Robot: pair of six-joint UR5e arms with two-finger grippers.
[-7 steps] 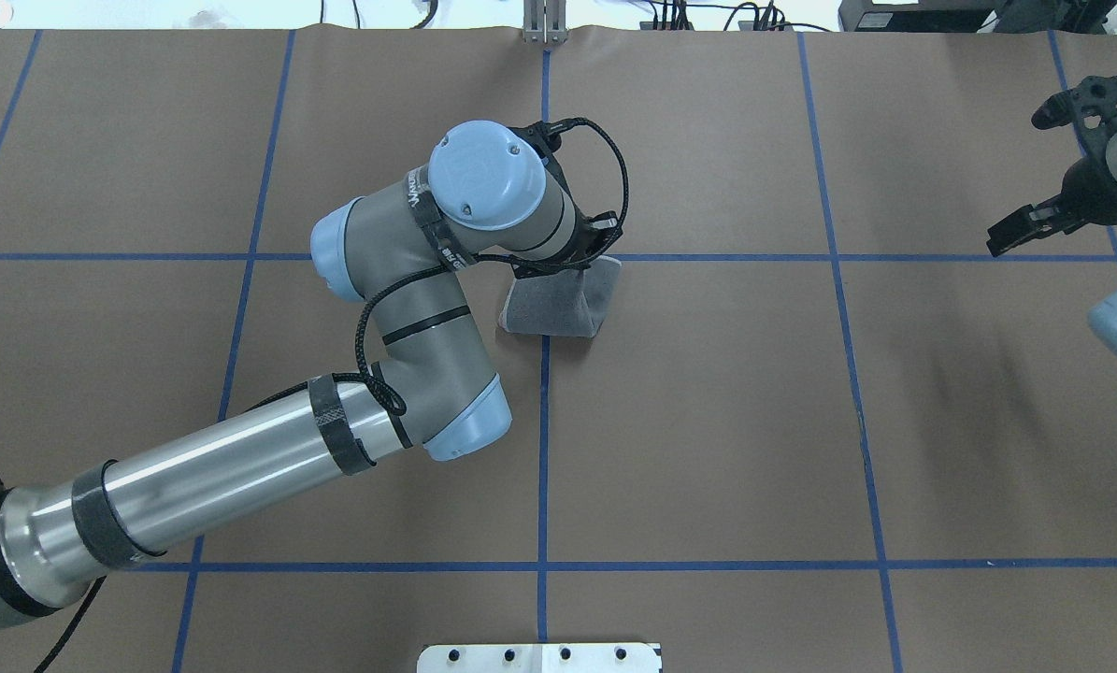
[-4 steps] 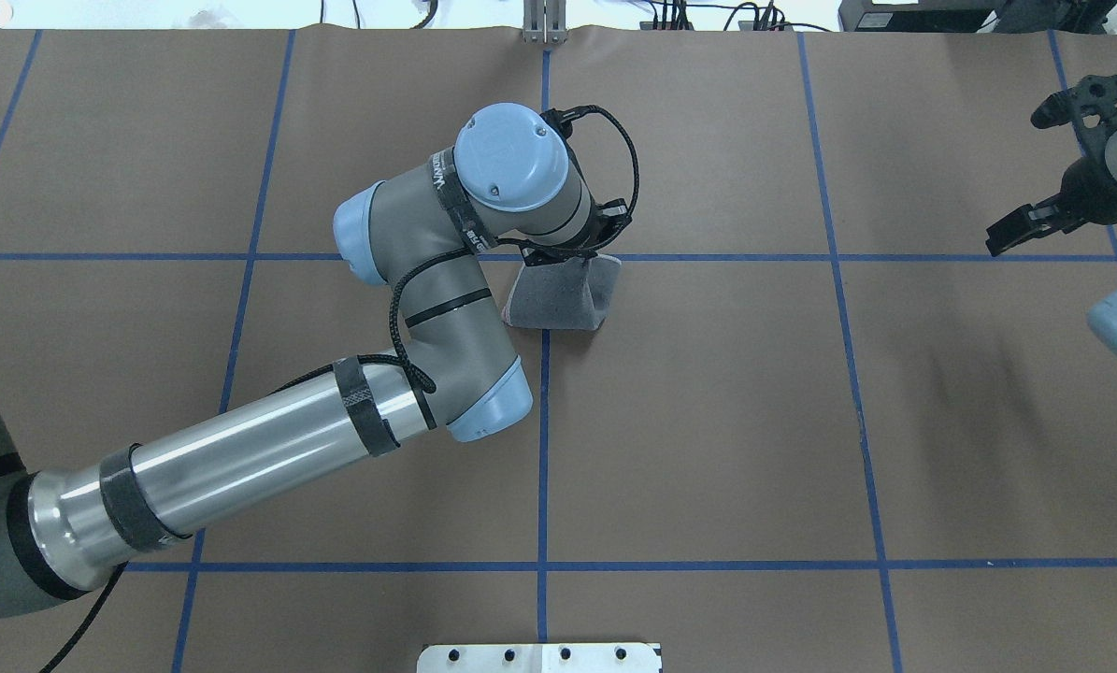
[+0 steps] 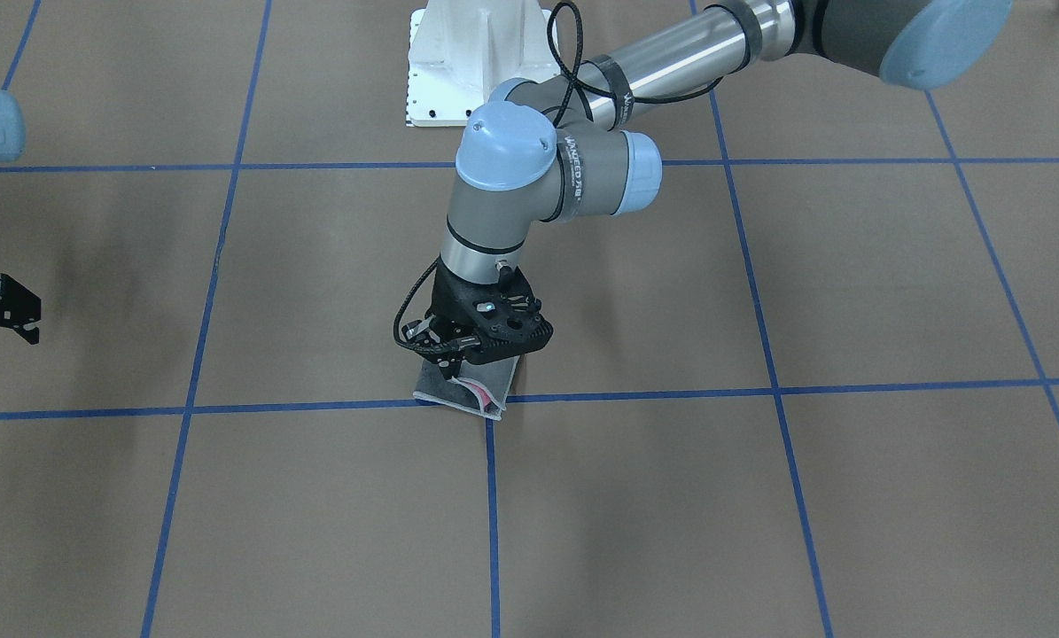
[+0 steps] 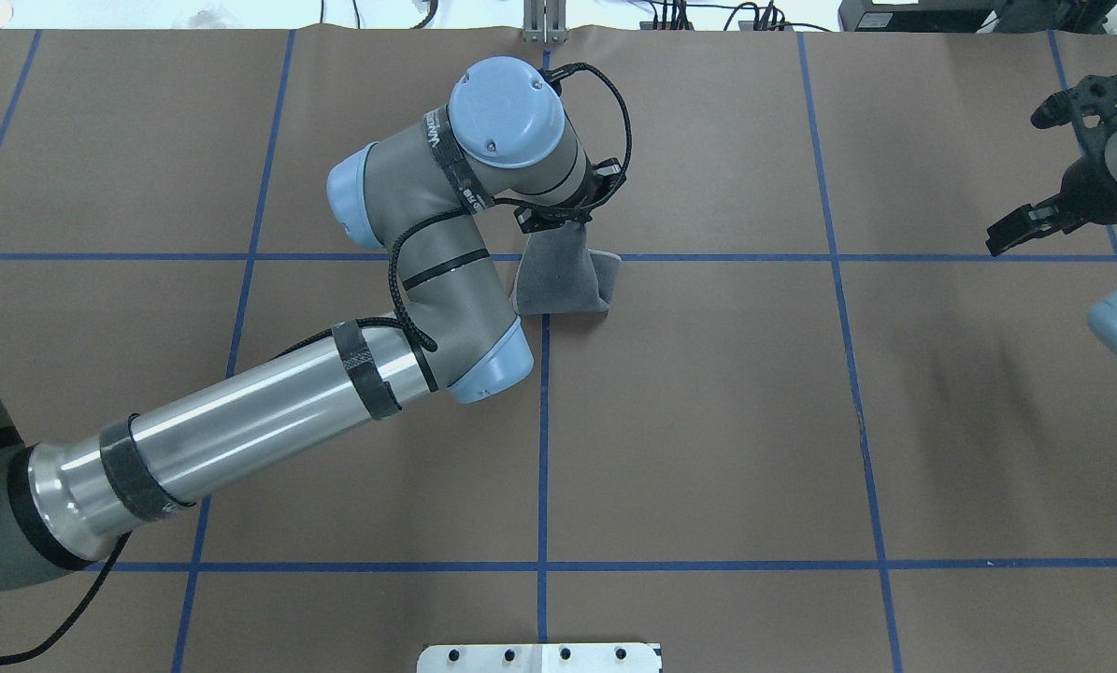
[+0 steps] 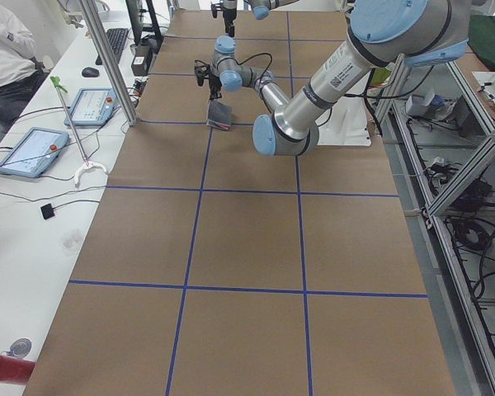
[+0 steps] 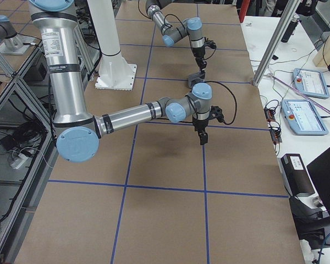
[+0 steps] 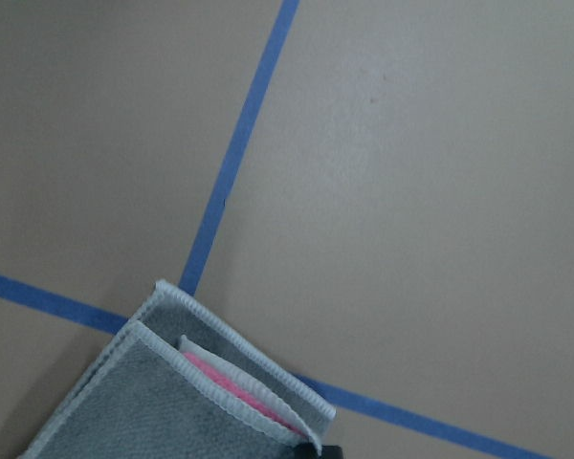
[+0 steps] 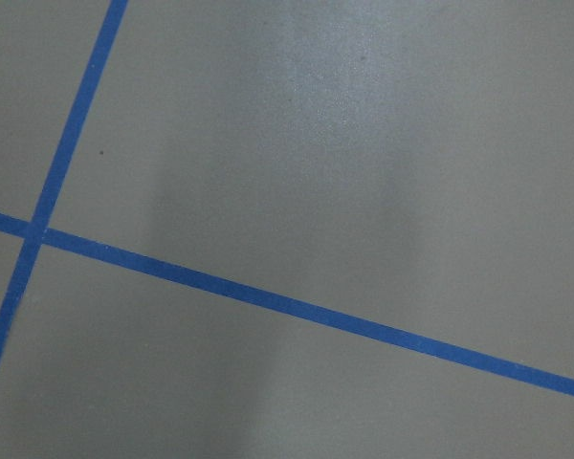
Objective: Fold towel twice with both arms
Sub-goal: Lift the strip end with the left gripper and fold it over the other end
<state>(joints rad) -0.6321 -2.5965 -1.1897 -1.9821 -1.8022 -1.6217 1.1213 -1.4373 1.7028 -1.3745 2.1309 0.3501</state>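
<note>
I have left gripper (image 3: 467, 363) clamped on towel (image 4: 558, 285) corner, cloth draped limp just below the jaws; soft, light, so pinch its stitched edge; right gripper (image 4: 1021, 178) spread wide, well apart.

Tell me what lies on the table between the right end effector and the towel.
Nothing but bare brown table crossed by blue tape lines; the overhead view shows that stretch from the towel to the right end effector.
</note>
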